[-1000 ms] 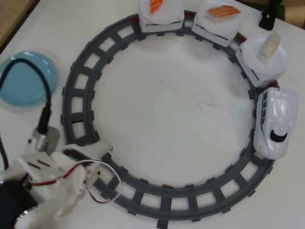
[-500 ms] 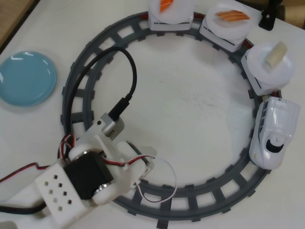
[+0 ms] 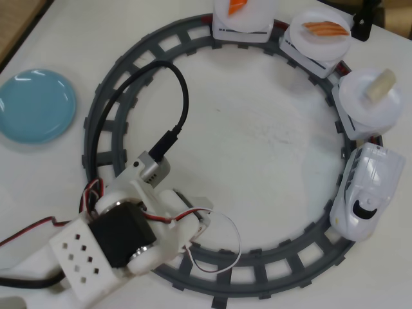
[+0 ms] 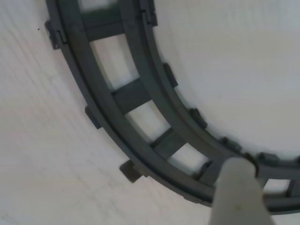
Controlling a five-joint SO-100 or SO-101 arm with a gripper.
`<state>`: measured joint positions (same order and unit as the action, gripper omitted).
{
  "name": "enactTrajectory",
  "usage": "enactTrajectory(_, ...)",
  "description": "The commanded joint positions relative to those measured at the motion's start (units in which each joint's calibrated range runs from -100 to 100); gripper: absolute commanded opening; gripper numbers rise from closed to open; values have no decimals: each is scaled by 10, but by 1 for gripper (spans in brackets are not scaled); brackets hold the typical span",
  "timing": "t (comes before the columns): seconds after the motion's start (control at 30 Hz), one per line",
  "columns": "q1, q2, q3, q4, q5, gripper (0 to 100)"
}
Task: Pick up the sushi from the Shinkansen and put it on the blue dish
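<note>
The white Shinkansen [image 3: 362, 192] stands on the right side of the grey track in the overhead view, nose toward the bottom. Its first car carries a round white plate [image 3: 370, 106] with the pale beige sushi [image 3: 380, 84] on it. The blue dish [image 3: 35, 106] lies at the far left, outside the ring. My arm is at the lower left over the track, and its gripper [image 3: 195, 225] is mostly hidden under the wrist body, far from both train and dish. The wrist view shows only one white finger [image 4: 239, 192] above the track, with nothing in it.
The grey circular track [image 3: 103, 129] fills the table's middle. Two more cars at the top carry an orange-and-white striped piece [image 3: 325, 29] and a bright orange piece [image 3: 237, 6]. A black cable [image 3: 177, 109] loops from my wrist across the ring. A dark object [image 3: 360, 26] sits top right.
My arm swung from the lower left corner rightward over the track, then held nearly still. The train with its cars crept clockwise along the track.
</note>
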<state>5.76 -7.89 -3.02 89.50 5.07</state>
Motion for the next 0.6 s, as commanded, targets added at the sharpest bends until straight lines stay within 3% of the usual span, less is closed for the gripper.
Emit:
enactTrajectory(0.0,6,-1,-32,-5,-4,22)
enactTrajectory(0.57,8,7,-79,-5,-3,23)
